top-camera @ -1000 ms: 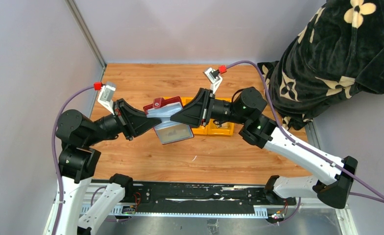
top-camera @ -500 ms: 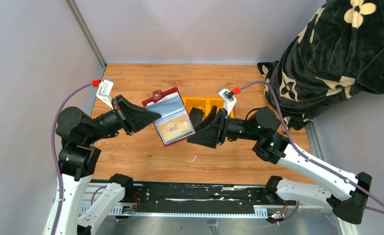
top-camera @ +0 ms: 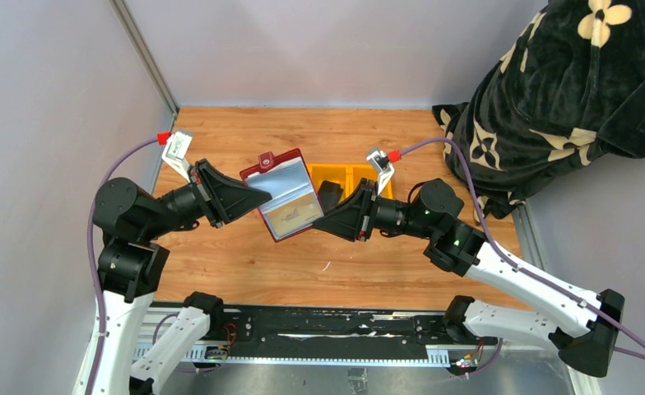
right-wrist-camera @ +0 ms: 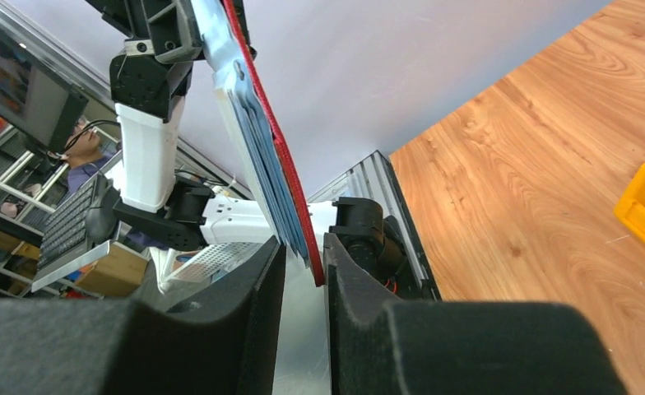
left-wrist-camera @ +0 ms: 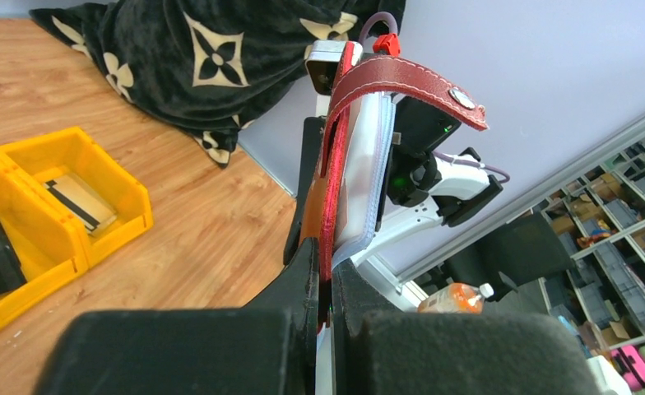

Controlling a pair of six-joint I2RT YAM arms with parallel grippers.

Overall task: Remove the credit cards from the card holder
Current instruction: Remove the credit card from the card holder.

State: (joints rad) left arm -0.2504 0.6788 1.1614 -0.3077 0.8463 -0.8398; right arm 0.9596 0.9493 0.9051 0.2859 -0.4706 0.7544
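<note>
The maroon card holder (top-camera: 280, 188) hangs open in the air, its grey sleeves facing up. A tan-gold card (top-camera: 290, 216) shows in the lower sleeve. My left gripper (top-camera: 256, 197) is shut on the holder's left edge; in the left wrist view (left-wrist-camera: 329, 276) it pinches the red cover (left-wrist-camera: 333, 164). My right gripper (top-camera: 319, 225) is at the holder's lower right corner. In the right wrist view (right-wrist-camera: 304, 257) its jaws are slightly apart and straddle the edge of the holder (right-wrist-camera: 280, 160). A dark card (top-camera: 329, 196) and a tan card (left-wrist-camera: 76, 197) lie in the yellow tray (top-camera: 354, 173).
The yellow tray (left-wrist-camera: 130, 197) sits on the wooden table behind the right gripper. A black blanket with cream flowers (top-camera: 566, 90) is piled at the table's far right corner. Grey walls close the left and back sides.
One second ago my right gripper was on the bent holder. It pulled back to the right, the holder fell flat open, and it has now come back to the holder's lower right corner.
</note>
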